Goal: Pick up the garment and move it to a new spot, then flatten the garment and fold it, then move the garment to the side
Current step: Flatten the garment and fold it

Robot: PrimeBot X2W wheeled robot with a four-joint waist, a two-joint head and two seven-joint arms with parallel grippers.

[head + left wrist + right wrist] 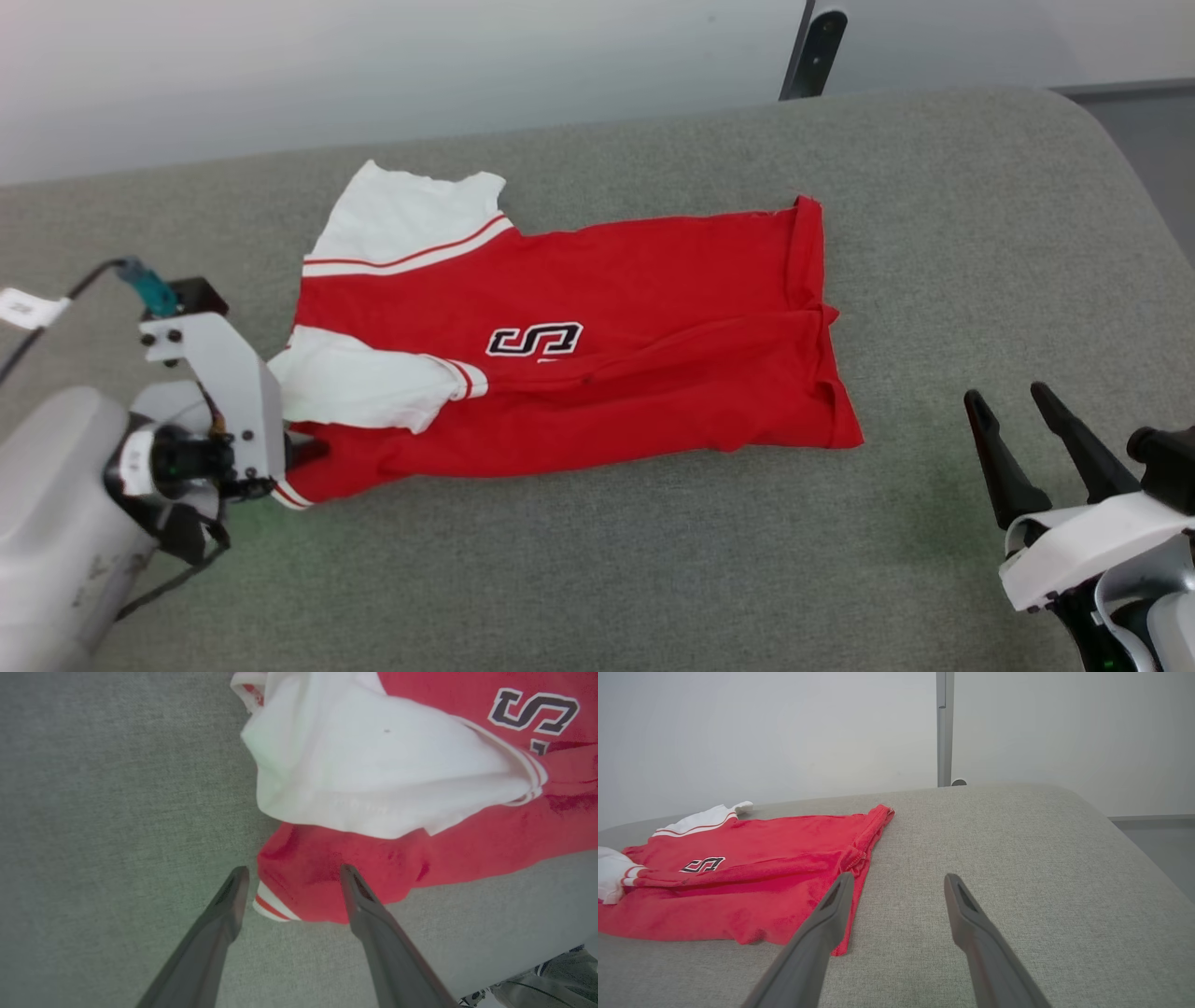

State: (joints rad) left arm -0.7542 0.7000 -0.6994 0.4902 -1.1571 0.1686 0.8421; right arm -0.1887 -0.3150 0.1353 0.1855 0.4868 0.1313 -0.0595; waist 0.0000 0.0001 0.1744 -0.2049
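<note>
The garment (pixel 607 345), a red jersey T-shirt with white sleeves and black white-outlined letters, lies folded lengthwise on the grey padded table (pixel 653 579). One white sleeve is laid over its left end. My left gripper (pixel 292 877) is open at the garment's (pixel 420 858) near-left corner, its fingers on either side of the striped hem corner and not closed on it. In the head view that corner shows just beside the left gripper. My right gripper (pixel 1008 397) stands open over bare table to the right of the garment (pixel 738 891), holding nothing; its fingers (pixel 831 905) point toward the garment's right end.
A dark pole (pixel 812 51) rises behind the table's far edge. The table's rounded right corner (pixel 1111 140) drops off to a grey floor. A pale wall runs behind. Bare table surface lies in front of and to the right of the garment.
</note>
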